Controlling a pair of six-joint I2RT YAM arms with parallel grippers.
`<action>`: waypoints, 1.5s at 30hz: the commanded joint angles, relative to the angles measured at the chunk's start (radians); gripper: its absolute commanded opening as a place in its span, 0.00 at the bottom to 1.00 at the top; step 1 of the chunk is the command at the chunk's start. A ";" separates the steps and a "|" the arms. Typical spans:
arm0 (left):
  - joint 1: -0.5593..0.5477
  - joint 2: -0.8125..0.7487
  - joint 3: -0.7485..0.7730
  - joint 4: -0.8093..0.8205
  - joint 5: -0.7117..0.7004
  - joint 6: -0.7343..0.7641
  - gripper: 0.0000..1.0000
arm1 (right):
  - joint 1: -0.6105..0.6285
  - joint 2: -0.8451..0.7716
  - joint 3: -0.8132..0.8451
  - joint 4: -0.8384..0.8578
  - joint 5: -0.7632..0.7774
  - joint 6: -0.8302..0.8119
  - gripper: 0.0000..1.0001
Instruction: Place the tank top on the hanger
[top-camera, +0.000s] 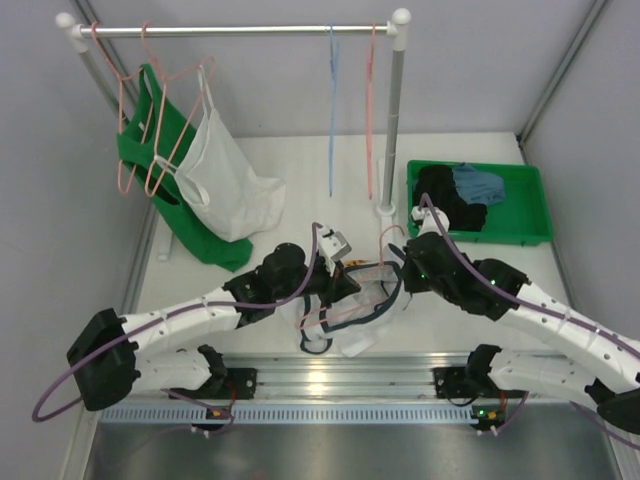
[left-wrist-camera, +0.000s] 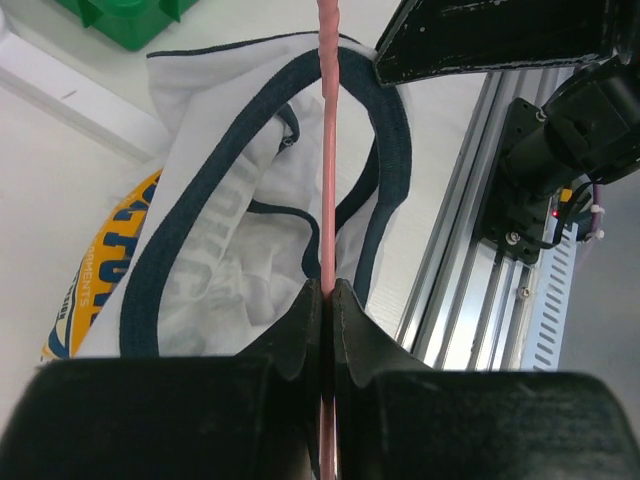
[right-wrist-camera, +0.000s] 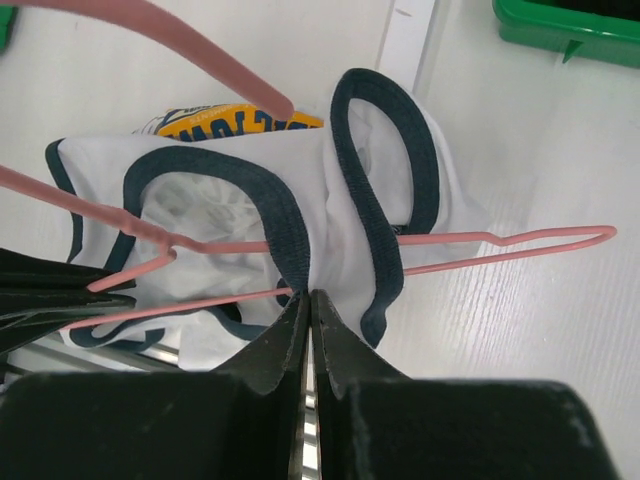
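Table (top-camera: 295, 165): the tank top (right-wrist-camera: 320, 200) lies bunched at the middle of the near edge, between the two wrists. The rack (top-camera: 250, 30) along the far edge plays no part at this point.

Hanger (left-wrist-camera: 327, 150) lies across the tank top. One end is threaded under a shoulder strap and pokes out of the armhole on the right. The other end sits over the fabric on the left and isn't inside it, as far as I can tell.

Left gripper (left-wrist-camera: 328, 290) is clamped tight on the hanger wire. Right gripper (right-wrist-camera: 308, 296) is pinched fully closed on the strap fabric at the navy trim, right where the wire crosses.

My read: roughly halfway. One shoulder is on. The second strap has yet to go over the other end, and then the top needs straightening.
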 joint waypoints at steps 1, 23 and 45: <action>-0.008 0.017 -0.023 0.200 0.024 -0.007 0.00 | -0.011 -0.016 0.069 -0.021 0.039 0.008 0.02; -0.008 0.102 -0.027 0.271 0.028 -0.034 0.00 | 0.023 0.007 -0.069 0.341 -0.018 -0.151 0.55; -0.030 0.157 0.064 0.193 0.019 -0.021 0.00 | 0.028 0.054 -0.152 0.453 0.097 -0.174 0.08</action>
